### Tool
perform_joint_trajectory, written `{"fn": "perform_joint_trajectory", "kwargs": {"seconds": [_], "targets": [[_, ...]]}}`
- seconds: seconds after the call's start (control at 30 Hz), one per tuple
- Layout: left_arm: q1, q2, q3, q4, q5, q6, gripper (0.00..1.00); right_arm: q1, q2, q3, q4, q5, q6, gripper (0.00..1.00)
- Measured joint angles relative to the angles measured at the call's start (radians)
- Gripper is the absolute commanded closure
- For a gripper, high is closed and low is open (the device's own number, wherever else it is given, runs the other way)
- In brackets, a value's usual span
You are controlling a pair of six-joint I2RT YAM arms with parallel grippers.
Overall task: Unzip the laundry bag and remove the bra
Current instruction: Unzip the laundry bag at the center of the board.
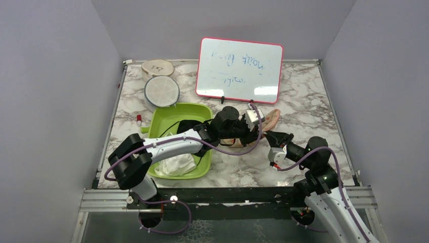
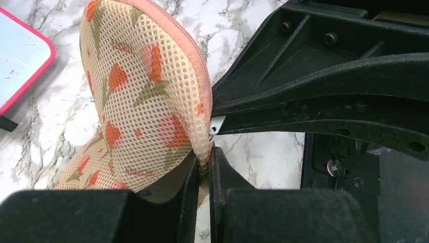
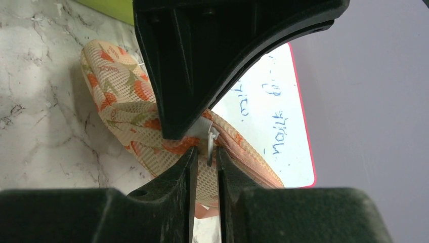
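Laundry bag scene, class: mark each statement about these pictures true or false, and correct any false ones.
1. The left gripper is shut on the laundry bag at its edge. True.
2. The zipper pull sits between the fingers of the right gripper. True.
3. The green tub is empty. False: it holds a black garment and a white cloth.
4. The whiteboard is blank. False: it bears blue handwriting.

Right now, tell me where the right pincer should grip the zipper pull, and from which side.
Pinch the small silvery zipper pull hanging off the edge of the laundry bag, across its flat faces, coming from outside the seam; the left pincer clamps that edge beside it.
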Motion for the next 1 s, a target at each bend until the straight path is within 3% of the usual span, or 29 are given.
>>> {"fn": "perform_joint_trajectory", "kwargs": {"seconds": [0.2,0.47,0.83,1.0], "targets": [[-0.001,0.002,0.0,0.0,0.0,0.0,1.0,0.0,-0.002,-0.005,0.008,-0.001,0.01,0.85],[-0.004,0.002,0.0,-0.001,-0.002,0.007,1.0,0.0,-0.003,-0.005,0.014,0.003,0.022,0.99],[-0.014,0.002,0.0,0.002,-0.04,0.054,1.0,0.001,0.027,0.053,-0.037,0.084,0.087,0.99],[-0.018,0.0,0.0,0.01,-0.054,0.085,1.0,0.003,0.06,0.104,-0.058,0.171,0.192,0.99]]}}
